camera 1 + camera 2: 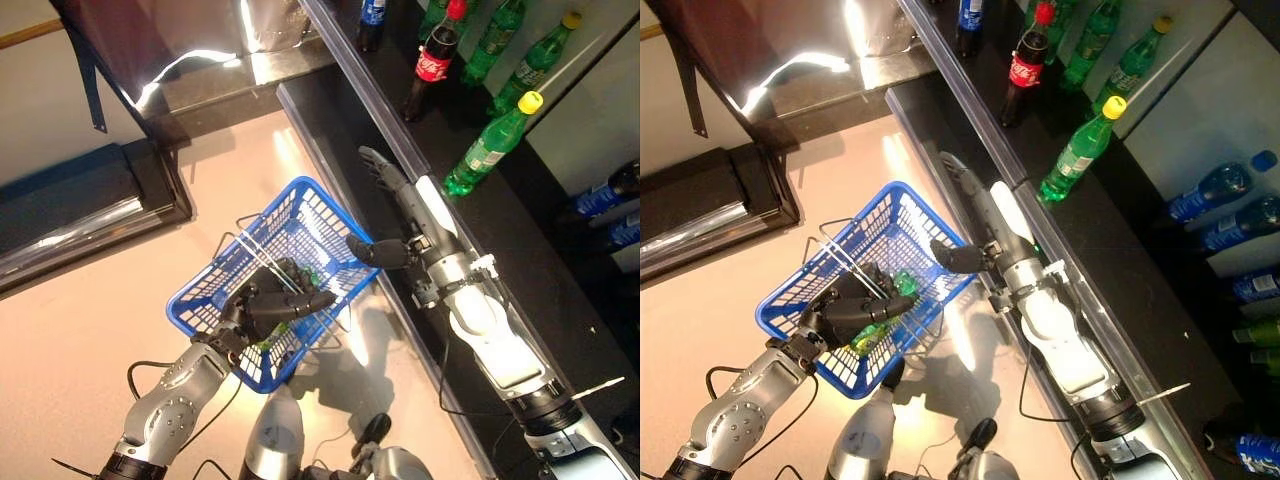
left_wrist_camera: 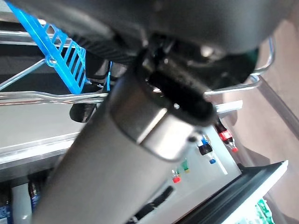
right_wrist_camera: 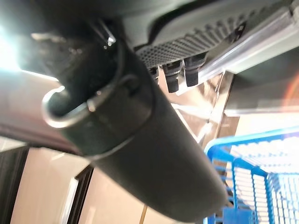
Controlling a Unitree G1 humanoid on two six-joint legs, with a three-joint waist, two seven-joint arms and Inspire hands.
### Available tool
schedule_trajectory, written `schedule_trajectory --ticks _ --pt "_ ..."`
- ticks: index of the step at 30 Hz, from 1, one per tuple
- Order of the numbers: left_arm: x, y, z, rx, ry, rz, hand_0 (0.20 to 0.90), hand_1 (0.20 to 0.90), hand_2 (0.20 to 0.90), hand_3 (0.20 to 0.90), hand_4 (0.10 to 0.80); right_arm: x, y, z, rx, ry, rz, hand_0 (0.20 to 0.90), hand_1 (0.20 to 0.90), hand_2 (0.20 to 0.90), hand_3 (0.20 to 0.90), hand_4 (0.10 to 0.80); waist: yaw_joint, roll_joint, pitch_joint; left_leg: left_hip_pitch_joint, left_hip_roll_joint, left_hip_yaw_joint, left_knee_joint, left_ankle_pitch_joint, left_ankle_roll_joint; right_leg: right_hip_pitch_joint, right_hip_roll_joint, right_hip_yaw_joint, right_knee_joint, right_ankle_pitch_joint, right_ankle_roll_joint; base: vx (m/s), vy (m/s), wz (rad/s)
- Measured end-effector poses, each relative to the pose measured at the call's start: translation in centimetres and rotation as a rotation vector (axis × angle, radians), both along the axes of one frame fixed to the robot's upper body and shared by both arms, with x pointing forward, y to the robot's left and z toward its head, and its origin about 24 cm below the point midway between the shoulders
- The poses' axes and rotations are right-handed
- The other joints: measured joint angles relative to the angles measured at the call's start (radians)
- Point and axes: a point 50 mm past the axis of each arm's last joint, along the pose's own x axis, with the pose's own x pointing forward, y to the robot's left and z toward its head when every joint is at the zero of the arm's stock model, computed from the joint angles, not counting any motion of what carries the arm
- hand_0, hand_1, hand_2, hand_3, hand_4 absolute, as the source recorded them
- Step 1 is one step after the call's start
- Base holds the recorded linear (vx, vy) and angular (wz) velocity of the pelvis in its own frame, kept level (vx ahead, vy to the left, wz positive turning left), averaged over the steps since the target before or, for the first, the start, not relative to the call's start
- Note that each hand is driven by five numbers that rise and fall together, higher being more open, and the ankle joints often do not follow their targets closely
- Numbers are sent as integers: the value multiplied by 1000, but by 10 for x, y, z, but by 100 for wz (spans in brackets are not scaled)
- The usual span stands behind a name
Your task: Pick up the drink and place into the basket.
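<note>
At centre frame, the robot's left hand point(image 1: 272, 300) is curled around the wire handles point(image 1: 262, 255) of a blue basket point(image 1: 902, 207) held above the floor, where a green drink bottle point(image 1: 876, 331) already lies beneath the fingers. The right hand point(image 1: 400, 205) stretches with fingers straight and empty, thumb over the basket's rim, toward the dark shelf point(image 1: 520, 240) at upper right holding a yellow-capped green bottle point(image 1: 487, 146) and a cola bottle point(image 1: 429, 62).

Green bottle point(image 1: 878, 330) in basket point(image 1: 890, 205) mostly hidden under left hand point(image 1: 855, 300).
</note>
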Motion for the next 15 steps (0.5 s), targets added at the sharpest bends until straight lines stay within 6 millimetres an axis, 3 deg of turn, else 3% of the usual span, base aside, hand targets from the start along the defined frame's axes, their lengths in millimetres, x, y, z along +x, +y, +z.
schedule_trajectory --ticks 15 --pt "0 5 0 -3 13 47 300 300 300 200 100 -7 -12 -12 59 18 -67 900 900 900 900 800 -54 2 1 2 1 18 -2 -2 3 -8 -4 7 0 2 1 -1 -5 -2"
